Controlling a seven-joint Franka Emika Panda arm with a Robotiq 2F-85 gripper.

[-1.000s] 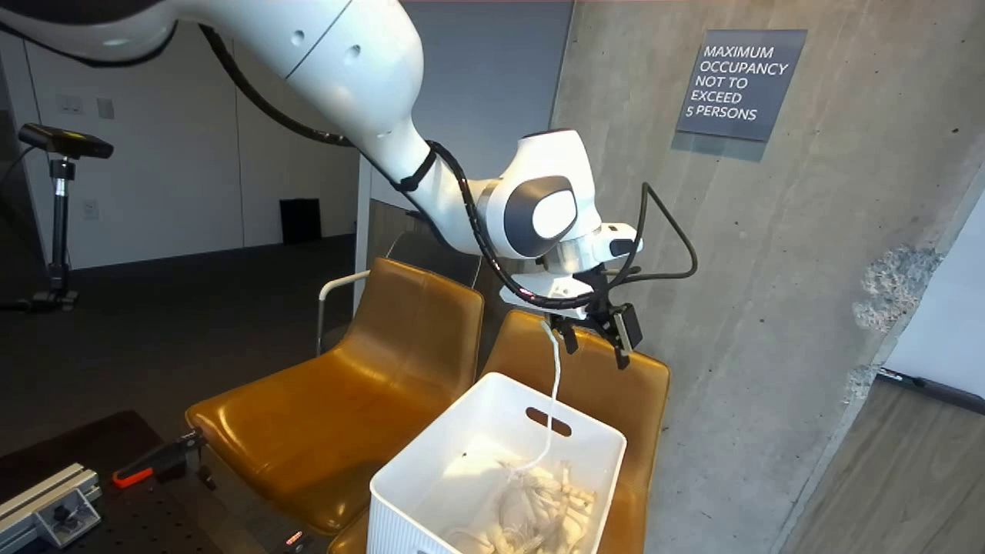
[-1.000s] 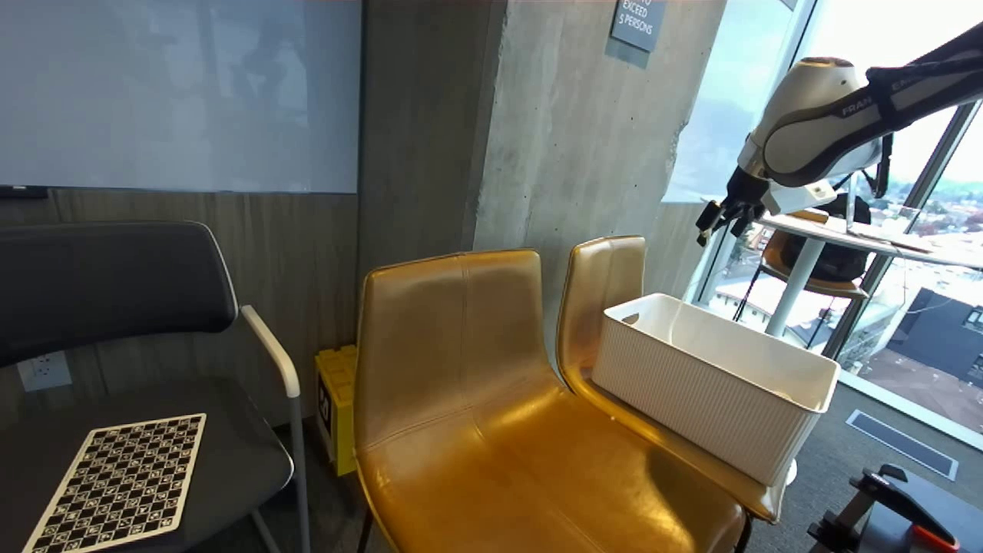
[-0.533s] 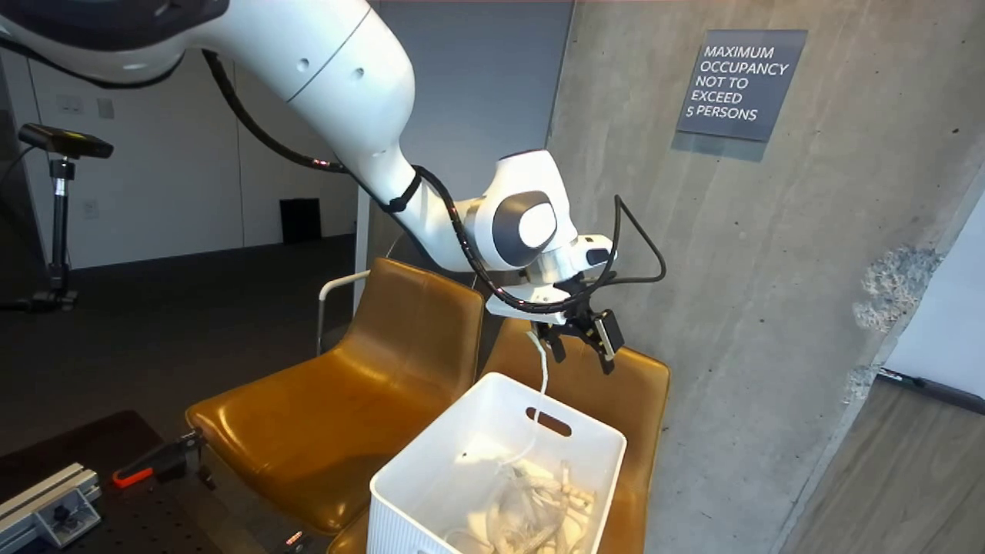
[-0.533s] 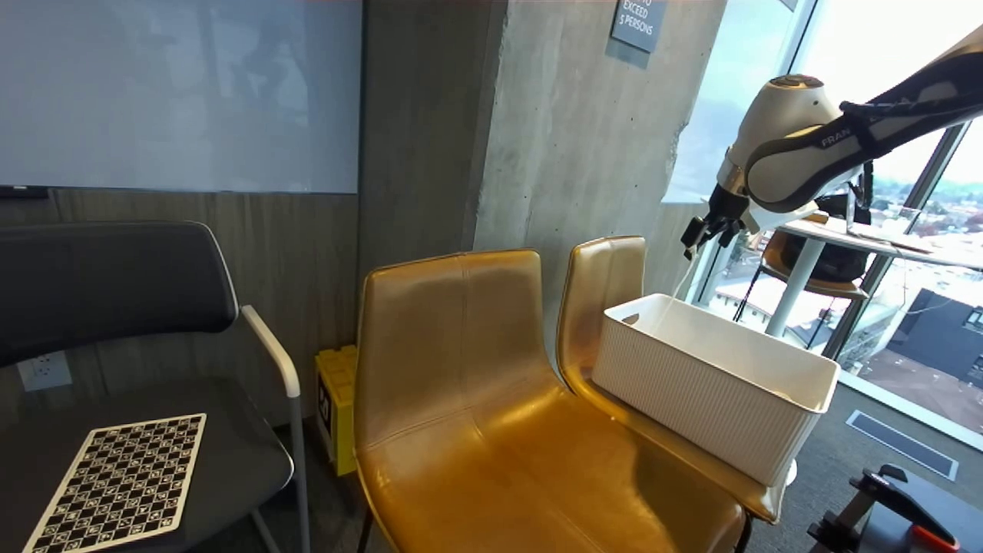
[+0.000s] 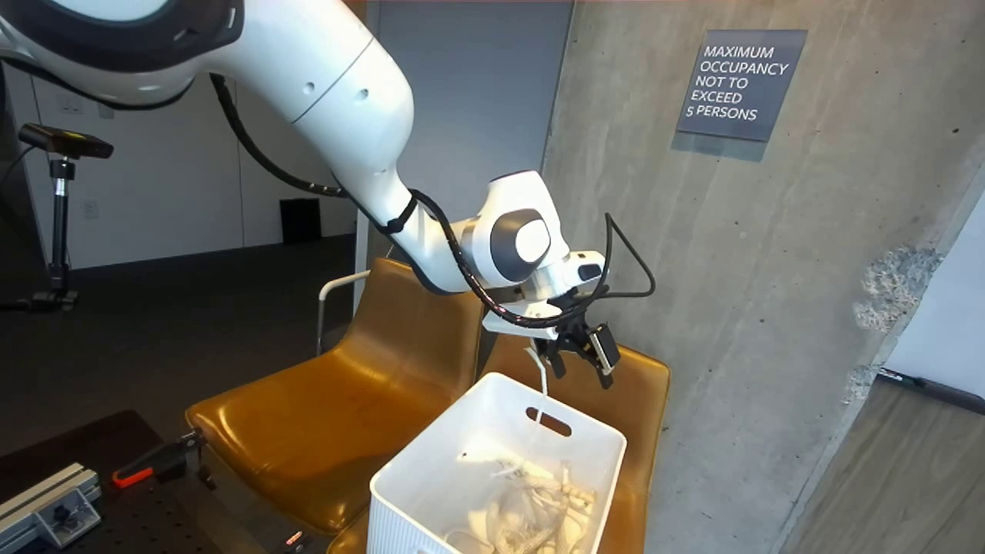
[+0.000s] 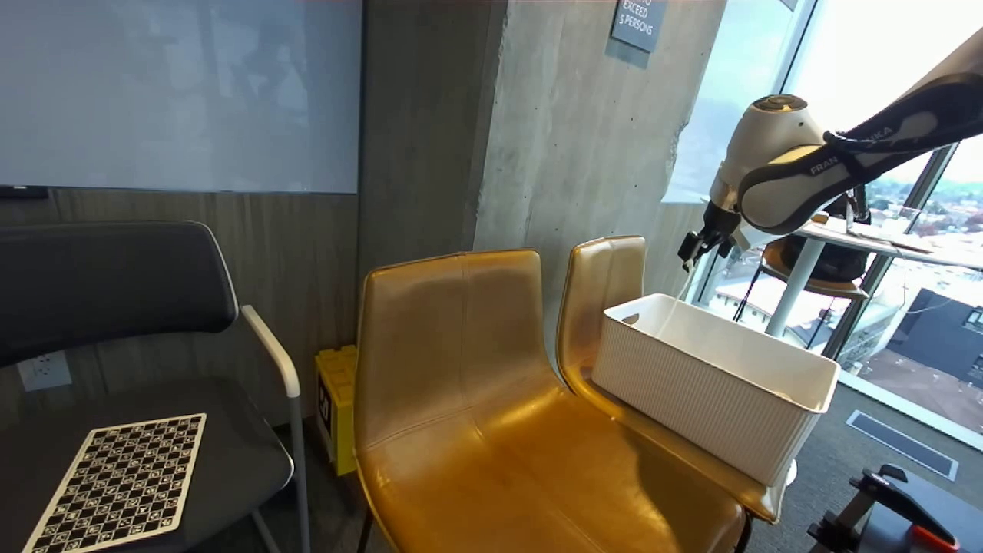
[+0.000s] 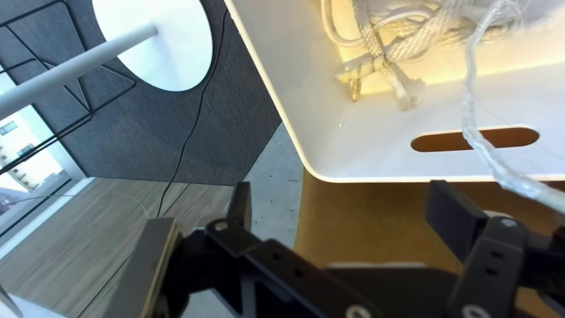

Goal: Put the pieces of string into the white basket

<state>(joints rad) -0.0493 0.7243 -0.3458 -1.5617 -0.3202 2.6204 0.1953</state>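
The gripper (image 5: 582, 373) stands spread wide; beside it a pale string (image 7: 470, 92), its upper end unclear, hangs into the white basket (image 6: 691, 392) below, toward more pieces of string (image 7: 410, 46).

The ribbed basket (image 6: 697, 393) is white, string (image 7: 415, 43) apparently cream, tool (image 5: 582, 375) mostly black.

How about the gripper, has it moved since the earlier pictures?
Yes: in both exterior views, the gripper has come down, closer to the unmoved white basket.
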